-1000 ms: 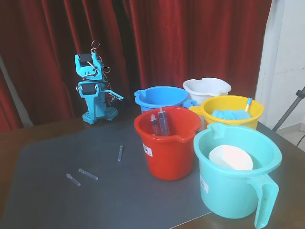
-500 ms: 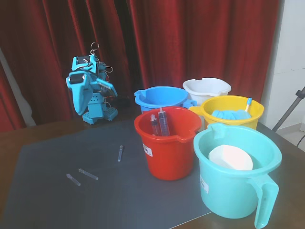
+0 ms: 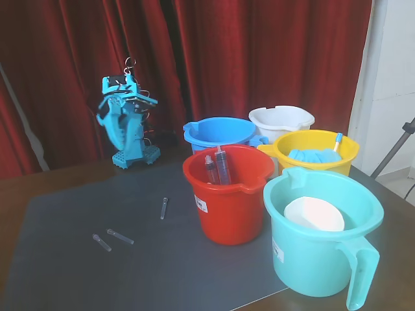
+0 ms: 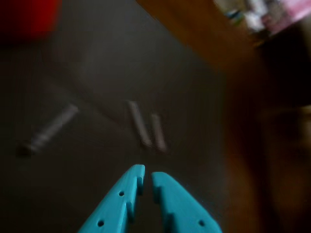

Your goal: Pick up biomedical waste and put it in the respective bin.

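**Three small tubes on the grey mat, arm raised at the back**

While my arm (image 3: 123,123) stands folded up at the far left of the table in the fixed view, I see the gripper (image 4: 147,175) in the wrist view with its two turquoise fingers (image 4: 167,204) brought almost together, only a thin slit between the tips and nothing in it.

I count three tubes on the grey mat (image 3: 65,272). They are thin, short, clear-greyish plastic pieces, each far smaller than any bucket. One tube (image 3: 163,208) lies nearest the red bucket (image 3: 230,201), apart from it, its long axis running nearly straight from the near edge of the mat toward the far edge in the fixed view. A second tube (image 3: 120,236) lies further left and nearer the camera, slanting from upper left to lower right. The third tube (image 3: 101,242) lies just beside the second, on its left, slanting much the same way, not touching it.

From the wrist view, which is blurred, I see two tubes (image 4: 146,127) side by side just ahead of the fingertips, roughly parallel, and a single one (image 4: 51,128) off to the left, lying at a slant.

The red bucket holds larger clear syringes (image 3: 218,167), standing upright. Around it stand blue (image 3: 217,133), white (image 3: 281,120), yellow (image 3: 316,150) and teal (image 3: 321,240) buckets.
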### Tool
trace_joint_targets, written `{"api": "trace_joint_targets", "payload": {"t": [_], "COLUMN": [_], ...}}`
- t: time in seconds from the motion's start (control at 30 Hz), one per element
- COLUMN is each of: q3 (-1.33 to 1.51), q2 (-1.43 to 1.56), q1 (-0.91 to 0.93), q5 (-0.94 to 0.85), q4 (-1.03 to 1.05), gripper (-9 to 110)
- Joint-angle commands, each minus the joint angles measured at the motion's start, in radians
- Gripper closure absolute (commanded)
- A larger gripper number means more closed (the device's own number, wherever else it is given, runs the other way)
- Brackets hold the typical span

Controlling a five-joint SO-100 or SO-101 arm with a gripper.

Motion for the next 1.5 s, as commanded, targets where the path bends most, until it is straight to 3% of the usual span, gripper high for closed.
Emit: {"api": "trace_joint_targets", "payload": {"t": [0.0, 0.1, 0.4, 0.87, 0.97, 1.07, 1.17, 1.27, 1.33, 1.47], "q3": [-0.009, -0.012, -0.109, -0.094, -0.132, -0.281, -0.620, -0.966, -1.149, -1.276], "q2": [0.005, 0.002, 0.000, 0.000, -0.054, -0.221, -0.515, -0.845, -1.106, -1.341], "q1": [-0.075, -0.164, -0.172, -0.178, -0.172, -0.163, -0.106, -0.086, -0.084, -0.083], "q5": [0.218, 0.324, 0.325, 0.322, 0.201, -0.020, -0.176, -0.255, -0.264, -0.270], "q4": [0.014, 0.035, 0.268, 0.233, 0.156, 0.130, 0.259, 0.442, 0.546, 0.546], "gripper": [90, 74, 74, 74, 74, 79, 91, 102, 102, 101]}}
